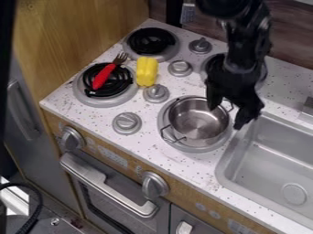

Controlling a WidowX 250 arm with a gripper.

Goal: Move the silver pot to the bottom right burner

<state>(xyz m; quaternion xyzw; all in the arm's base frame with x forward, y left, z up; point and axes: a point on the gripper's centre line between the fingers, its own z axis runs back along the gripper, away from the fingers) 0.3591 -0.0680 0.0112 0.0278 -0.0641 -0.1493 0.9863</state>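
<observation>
Two thin handles [177,140] stand out from the silver pot [196,130], which sits upright on the bottom right burner [211,149]. The pot should be light and stiff but rather slippery, so the rim or a handle is the better place to hold. The gripper [225,118] is released, its fingers apart near the right rim. On the speckled counter [183,162] are also knobs [127,123]; a sink [269,137] lies at right, a wooden panel [73,36] at left.

1 camera: high before stovetop [147,138], slanting down, mid-range.
</observation>
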